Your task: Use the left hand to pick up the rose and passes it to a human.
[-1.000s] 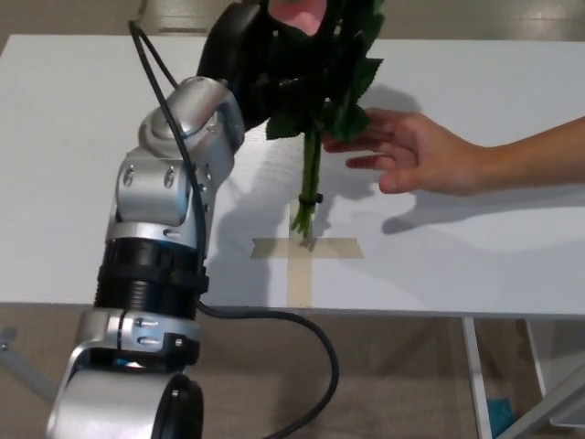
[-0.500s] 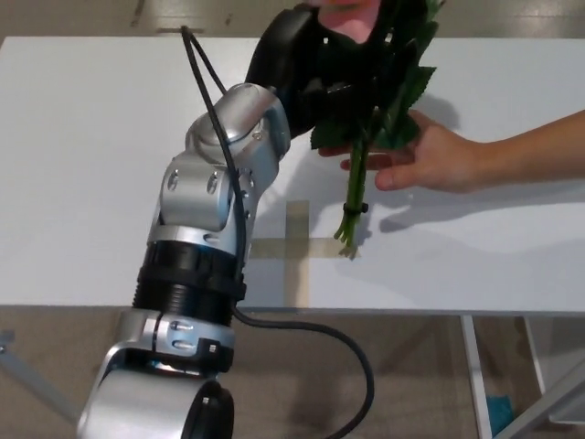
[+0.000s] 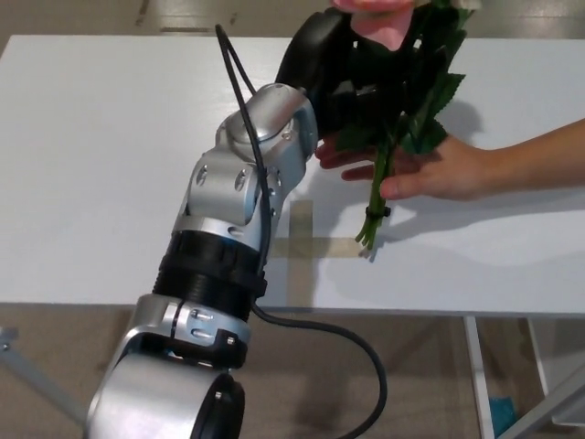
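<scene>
My left hand (image 3: 343,69) is shut on the rose, holding it upright above the white table (image 3: 91,165). The pink bloom (image 3: 375,20) shows at the top edge, dark green leaves (image 3: 430,101) spread below it, and the tied stems (image 3: 377,197) hang down with their ends near the tape cross. A person's open hand (image 3: 430,169) lies palm up just behind the stems, reaching in from the right. My silver left forearm (image 3: 238,201) fills the middle of the view. My right hand does not show.
A cross of beige tape (image 3: 302,245) marks the table near its front edge. A black cable (image 3: 347,366) loops below the arm. Table legs and floor show under the front edge at the right.
My left arm has carried the rose to the right, from above the tape cross to over the person's palm. The person's hand has stayed nearly where it was.
</scene>
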